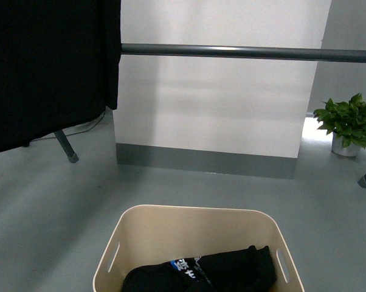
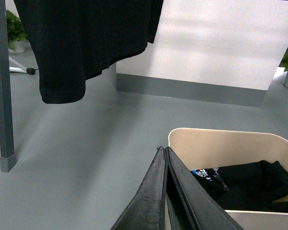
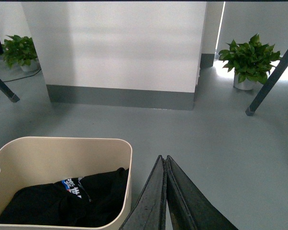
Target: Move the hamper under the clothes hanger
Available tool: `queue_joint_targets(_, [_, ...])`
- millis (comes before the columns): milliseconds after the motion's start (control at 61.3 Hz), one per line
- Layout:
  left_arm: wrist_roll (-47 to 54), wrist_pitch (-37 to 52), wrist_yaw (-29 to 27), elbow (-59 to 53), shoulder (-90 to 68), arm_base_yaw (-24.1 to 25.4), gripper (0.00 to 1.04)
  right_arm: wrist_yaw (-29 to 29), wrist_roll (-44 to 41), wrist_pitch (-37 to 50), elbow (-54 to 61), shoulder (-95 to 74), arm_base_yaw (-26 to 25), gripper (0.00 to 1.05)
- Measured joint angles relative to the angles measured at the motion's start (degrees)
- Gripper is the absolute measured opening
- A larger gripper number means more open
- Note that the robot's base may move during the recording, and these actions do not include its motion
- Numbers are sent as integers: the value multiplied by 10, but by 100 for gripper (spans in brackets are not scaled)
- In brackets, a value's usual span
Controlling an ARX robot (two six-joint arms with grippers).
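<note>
Beige plastic hamper (image 1: 198,234) sat on the grey floor (image 1: 49,207) at the bottom of the front view, near side cut off by the frame edge, w/ a slot handle showing on each side wall. Inside lay a crumpled black garment (image 1: 219,271) w/ blue-and-white print. Clothes hanger (image 1: 244,53), a dark grey round bar, ran horizontally across the upper part of the front view, ahead of the hamper and higher; whether the hamper stood directly beneath the bar couldn't be told. Large black cloth (image 1: 49,67) hung from the bar's left end, filling the top-left corner, w/ an angled rack leg (image 1: 66,147) showing below its hem. White wall panel (image 1: 219,103) w/ grey skirting stood behind, and a potted plant (image 1: 348,125) sat on the floor at far right. Left claw (image 2: 164,152) was fully closed, fingers pressed together, gripping nothing, just beside the hamper's left rim. Right claw (image 3: 163,160) was likewise fully closed and empty, just beside the hamper's right rim. Neither claw touched the hamper as far as visible. Right wrist view also showed a second plant (image 3: 20,51) further back.
</note>
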State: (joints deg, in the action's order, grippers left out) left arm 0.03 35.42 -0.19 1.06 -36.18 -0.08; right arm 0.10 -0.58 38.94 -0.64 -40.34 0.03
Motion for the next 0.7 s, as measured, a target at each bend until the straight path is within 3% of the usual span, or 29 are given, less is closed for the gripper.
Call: queue_joint_targets(702, [0, -192, 0, 0, 202, 0, 4, 0, 0, -205, 3, 221, 0, 2])
